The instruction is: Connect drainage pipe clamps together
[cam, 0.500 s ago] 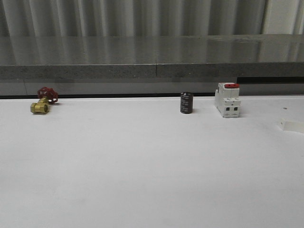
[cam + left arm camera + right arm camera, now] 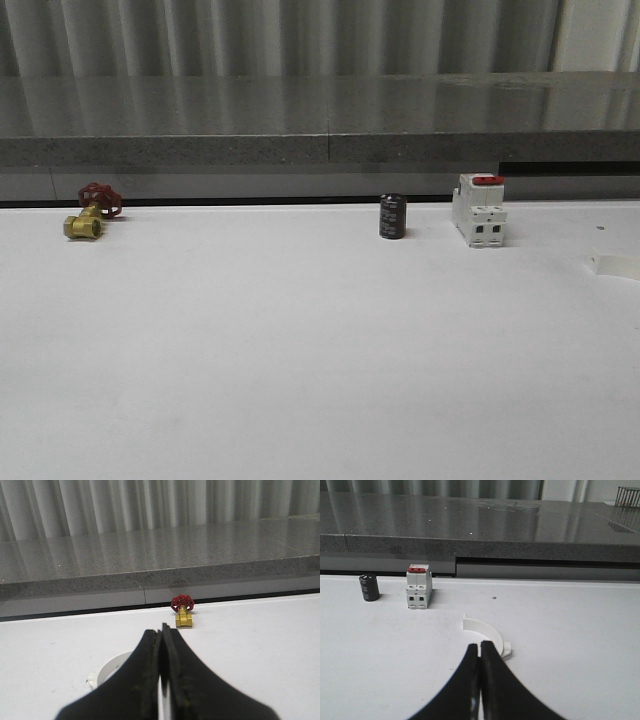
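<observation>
One white half-ring drainage pipe clamp (image 2: 106, 669) lies flat on the white table, partly hidden behind my left gripper (image 2: 161, 630). That gripper hovers well above the table, shut with nothing between its black fingers. The other clamp half (image 2: 488, 633) lies curved on the table, its small end tab showing, directly beyond my right gripper (image 2: 480, 647). The right gripper is also shut and holds nothing. In the front view a white piece of a clamp (image 2: 616, 265) peeks in at the right edge.
A brass valve with a red handwheel (image 2: 90, 214) sits at the back left of the table (image 2: 300, 350). A black capacitor (image 2: 392, 216) and a white breaker with a red switch (image 2: 479, 211) stand at the back right. A grey stone ledge (image 2: 320, 120) runs behind.
</observation>
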Tool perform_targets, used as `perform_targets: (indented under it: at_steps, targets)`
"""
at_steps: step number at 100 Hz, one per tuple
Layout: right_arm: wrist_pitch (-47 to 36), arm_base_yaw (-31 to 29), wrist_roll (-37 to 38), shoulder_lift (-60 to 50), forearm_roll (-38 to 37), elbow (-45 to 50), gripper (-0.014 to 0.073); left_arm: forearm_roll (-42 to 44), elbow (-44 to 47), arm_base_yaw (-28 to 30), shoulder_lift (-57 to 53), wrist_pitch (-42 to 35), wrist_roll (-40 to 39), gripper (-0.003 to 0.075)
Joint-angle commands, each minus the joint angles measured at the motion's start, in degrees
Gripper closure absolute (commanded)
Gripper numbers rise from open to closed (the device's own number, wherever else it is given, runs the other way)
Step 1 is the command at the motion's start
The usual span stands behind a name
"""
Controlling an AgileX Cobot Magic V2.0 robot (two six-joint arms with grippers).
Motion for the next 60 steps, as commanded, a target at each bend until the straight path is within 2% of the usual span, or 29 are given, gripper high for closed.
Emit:
perform_targets:
  at_steps: [1, 37, 60]
  targets:
    - [-4.39, -0.35, -0.08, -0.87, -0.75, -0.94, 0.0660, 0.01, 2.65, 0.20, -1.61, -3.97, -0.42, 0.0741]
    - [-4.39, -0.35, -0.08, -0.87, -0.75, -0.94, 0.0660, 0.69, 2.55, 0.20, -1.61, -6.52, -0.42, 0.0741]
    - [-4.39, -0.35, -0.08, -0.87, -0.75, -0.94, 0.0660, -3.15, 2.55, -0.16, -1.61, -9.80, -0.42, 0.0741]
